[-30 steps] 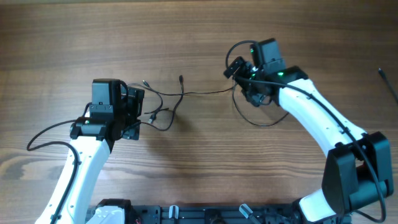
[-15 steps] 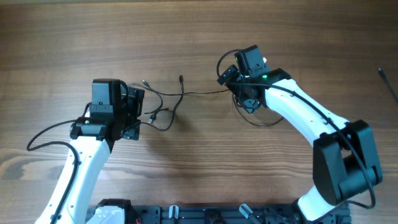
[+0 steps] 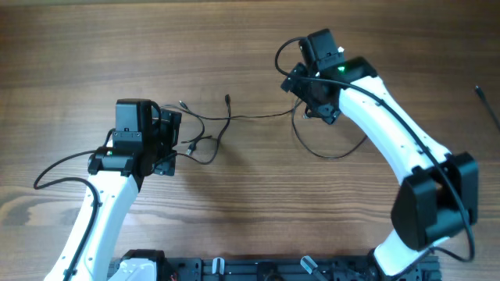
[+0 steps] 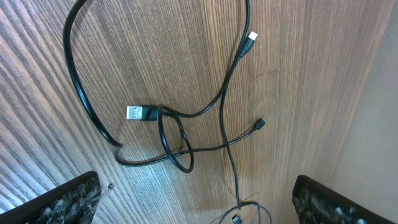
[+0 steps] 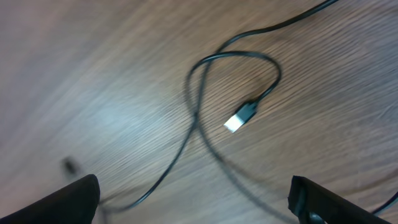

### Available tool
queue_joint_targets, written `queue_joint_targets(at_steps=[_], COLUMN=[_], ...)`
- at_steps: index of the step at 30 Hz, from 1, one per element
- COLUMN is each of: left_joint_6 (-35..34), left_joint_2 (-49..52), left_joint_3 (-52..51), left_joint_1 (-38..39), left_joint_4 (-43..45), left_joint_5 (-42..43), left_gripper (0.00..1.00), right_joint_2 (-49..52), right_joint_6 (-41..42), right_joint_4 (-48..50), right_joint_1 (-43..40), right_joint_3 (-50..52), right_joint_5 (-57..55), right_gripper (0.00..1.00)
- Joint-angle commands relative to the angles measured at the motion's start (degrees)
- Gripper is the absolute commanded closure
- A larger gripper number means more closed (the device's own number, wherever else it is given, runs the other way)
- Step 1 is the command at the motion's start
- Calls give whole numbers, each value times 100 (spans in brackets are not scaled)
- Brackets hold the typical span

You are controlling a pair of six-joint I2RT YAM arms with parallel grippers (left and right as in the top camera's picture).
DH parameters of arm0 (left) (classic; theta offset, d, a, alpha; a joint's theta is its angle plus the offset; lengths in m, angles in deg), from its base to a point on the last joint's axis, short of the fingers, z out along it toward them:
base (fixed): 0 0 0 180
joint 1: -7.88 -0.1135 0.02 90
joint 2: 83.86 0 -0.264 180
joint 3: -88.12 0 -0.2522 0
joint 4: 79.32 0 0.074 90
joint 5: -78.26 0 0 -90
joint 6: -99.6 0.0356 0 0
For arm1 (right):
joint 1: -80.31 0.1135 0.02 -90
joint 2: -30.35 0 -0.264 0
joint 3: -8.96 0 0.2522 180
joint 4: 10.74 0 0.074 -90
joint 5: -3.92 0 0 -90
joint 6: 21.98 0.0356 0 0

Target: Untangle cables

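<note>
While both claws gape wide, left gripper (image 4: 198, 198) and right gripper (image 5: 196, 198) hover above the cables (image 4: 140, 113) on the table (image 3: 78, 47); plug markings too small to read.

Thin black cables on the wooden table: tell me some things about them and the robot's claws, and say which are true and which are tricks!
1. The thin black cables lie on the brown wooden table. True.
2. The left gripper is squeezing a cable. False: its jaws are open, holding nothing.
3. A flat silver plug lies on the wood below the left gripper. True.
4. The right gripper has picked up a plug. False: it is open, and the small silver-tipped plug lies on the table.
</note>
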Motion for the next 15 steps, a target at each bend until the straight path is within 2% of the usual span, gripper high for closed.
queue_joint_targets(at_steps=[1, 4, 10, 13, 14, 15], left_joint_6=[52, 50, 52, 52, 52, 52], left_joint_2=[22, 22, 22, 22, 22, 22], left_joint_3=[-4, -4, -4, -4, -4, -4], left_joint_1=[26, 26, 26, 26, 26, 26], left_joint_4=[-2, -2, -2, -2, -2, -2], left_joint_5=[-98, -98, -98, -98, -98, -98], left_gripper=[0, 0, 0, 0, 0, 0], right_joint_2=[741, 1128, 1486, 1563, 1565, 1565], right_joint_6=[-127, -435, -409, -479, -592, -616], right_joint_4=[107, 533, 348, 70, 46, 24], right_joint_1=[59, 280, 544, 549, 549, 549], right_joint_3=[-48, -48, -46, -46, -46, -46], right_joint_5=[-442, -400, -393, -153, 0, 22], right_gripper=[3, 2, 5, 28, 42, 52])
